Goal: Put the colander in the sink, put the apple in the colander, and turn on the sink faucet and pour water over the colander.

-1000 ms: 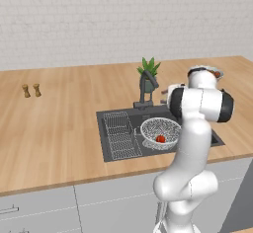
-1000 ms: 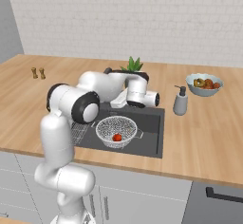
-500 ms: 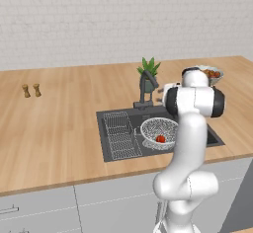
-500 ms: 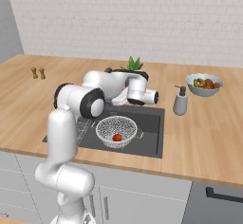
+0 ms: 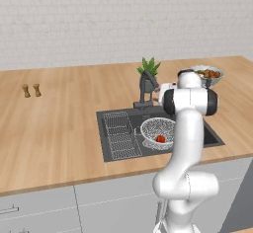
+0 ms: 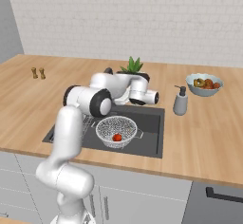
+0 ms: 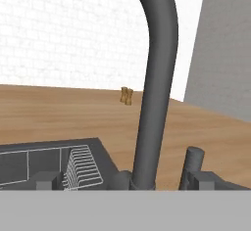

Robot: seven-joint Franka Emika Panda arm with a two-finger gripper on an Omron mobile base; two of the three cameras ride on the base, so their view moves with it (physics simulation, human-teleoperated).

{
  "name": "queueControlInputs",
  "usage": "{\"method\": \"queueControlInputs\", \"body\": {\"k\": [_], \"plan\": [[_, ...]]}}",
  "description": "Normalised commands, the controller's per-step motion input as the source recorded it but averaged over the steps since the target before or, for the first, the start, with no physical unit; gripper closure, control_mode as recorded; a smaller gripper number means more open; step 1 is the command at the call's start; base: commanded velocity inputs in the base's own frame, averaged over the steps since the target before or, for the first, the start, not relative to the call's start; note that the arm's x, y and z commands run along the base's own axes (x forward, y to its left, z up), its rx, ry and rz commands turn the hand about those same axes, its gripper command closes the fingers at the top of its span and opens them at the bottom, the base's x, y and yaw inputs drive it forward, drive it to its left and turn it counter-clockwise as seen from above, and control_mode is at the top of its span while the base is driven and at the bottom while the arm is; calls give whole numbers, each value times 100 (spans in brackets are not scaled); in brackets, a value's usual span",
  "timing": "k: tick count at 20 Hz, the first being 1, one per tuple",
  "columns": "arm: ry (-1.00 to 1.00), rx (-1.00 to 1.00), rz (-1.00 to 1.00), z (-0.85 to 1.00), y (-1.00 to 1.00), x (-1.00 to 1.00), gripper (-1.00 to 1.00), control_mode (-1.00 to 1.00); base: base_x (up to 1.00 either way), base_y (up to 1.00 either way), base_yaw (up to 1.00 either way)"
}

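One apple [image 6: 117,137] lies in the colander [image 6: 117,131], near the bottom of the mesh bowl; red, small, toward the front side in the left base view. Colander sits inside the sink [image 6: 151,137], in the half away from the rectangular wire rack [image 5: 121,134], which occupies the other half. Colander rim appears close to the rack; contact cannot be told.

Sink faucet [image 5: 146,89] stands at the back edge of the basin, arched spout upright. In the hand view the spout fills the centre of the picture, very close. Gripper [image 7: 126,179] is level with the faucet base, fingers spread wide, one dark fingertip [image 7: 47,180] on each side of the spout's foot; nothing pinched. Faucet lever [image 7: 192,162] stands just beside the right-hand tip; touching or not, unclear.

Potted plant [image 6: 132,67] behind faucet. Soap dispenser [image 6: 180,101] beside the sink; fruit bowl [image 6: 204,84] farther along the counter [image 6: 209,137]. Two small shakers [image 5: 31,90] close together.
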Motion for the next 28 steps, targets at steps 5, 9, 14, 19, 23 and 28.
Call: {"method": "queueControlInputs", "body": {"k": [5, 9, 14, 19, 23, 28], "plan": [[-11, 0, 0, -10, 2, 38, -100, -100, 0, 0, 0], [-9, 0, 0, -5, 7, 28, -100, -100, 0, 0, 0], [-3, 0, 0, -6, 11, 18, -100, -100, 0, 0, 0], [0, 1, 0, -6, 2, 16, -100, -100, 0, 0, 0], [4, 1, 0, -9, 0, 15, -100, -100, 0, 0, 0], [8, 2, -2, -6, 0, 15, -100, -100, 0, 0, 0]]}}
